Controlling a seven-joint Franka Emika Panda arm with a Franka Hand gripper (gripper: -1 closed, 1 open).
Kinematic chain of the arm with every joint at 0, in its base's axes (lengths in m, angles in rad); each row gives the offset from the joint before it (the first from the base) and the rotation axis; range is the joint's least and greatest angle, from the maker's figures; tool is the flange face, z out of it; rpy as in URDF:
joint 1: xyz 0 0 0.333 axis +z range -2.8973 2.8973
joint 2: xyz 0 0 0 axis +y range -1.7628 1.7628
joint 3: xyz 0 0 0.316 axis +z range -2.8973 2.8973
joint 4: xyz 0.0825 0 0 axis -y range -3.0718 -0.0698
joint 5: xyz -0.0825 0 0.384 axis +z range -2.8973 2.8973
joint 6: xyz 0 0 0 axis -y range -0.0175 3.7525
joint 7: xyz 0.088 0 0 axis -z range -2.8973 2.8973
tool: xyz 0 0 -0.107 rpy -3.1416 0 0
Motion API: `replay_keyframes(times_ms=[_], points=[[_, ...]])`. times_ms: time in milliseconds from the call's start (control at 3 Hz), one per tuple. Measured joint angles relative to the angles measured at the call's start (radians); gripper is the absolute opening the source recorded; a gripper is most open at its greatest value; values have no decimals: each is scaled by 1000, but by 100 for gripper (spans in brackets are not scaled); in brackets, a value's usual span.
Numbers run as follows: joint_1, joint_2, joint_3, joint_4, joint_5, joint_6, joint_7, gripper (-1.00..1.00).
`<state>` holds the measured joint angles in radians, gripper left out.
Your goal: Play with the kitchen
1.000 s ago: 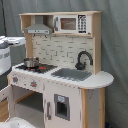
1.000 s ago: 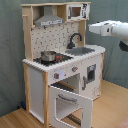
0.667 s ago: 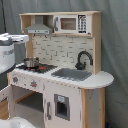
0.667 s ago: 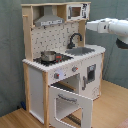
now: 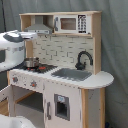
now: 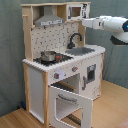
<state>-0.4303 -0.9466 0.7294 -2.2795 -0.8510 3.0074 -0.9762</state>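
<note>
The kitchen (image 6: 62, 65) stands on a wood floor (image 6: 112, 107) before a grey curtain (image 6: 10, 60), seen in both exterior views. Its oven door (image 6: 70, 102) hangs open, swung sideways and outward from the lower front. On the counter, a small pot (image 6: 48, 56) sits on the hob (image 6: 52, 59) at the end under the hood (image 6: 48, 21). The sink (image 6: 84, 50) lies at the other end, with the black faucet (image 6: 75, 39) rising behind it. The microwave (image 6: 76, 11) sits in the top shelf above the sink.

The whole unit looks like stiff painted wood, too heavy and bulky to lift, so play likely means working its moving parts. Doors, knobs (image 6: 56, 75) and the faucet are probably light and hinged or pivoted; the door's free side edge or the knobs seem the best places to take hold. The pot looks light, smooth, and apt to slip.

The arm (image 6: 107, 24) reaches in from the second exterior view's right, its tip near the upper shelf beside the microwave. Whether the gripper (image 6: 85, 22) is wide or narrow cannot be told.
</note>
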Motion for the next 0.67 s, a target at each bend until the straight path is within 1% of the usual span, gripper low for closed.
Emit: replay_keyframes(times_ms=[333, 667], points=[[-74, 38, 0, 20, 0, 77, -3, 100], [-139, 65, 1, 34, 0, 148, -3, 100]])
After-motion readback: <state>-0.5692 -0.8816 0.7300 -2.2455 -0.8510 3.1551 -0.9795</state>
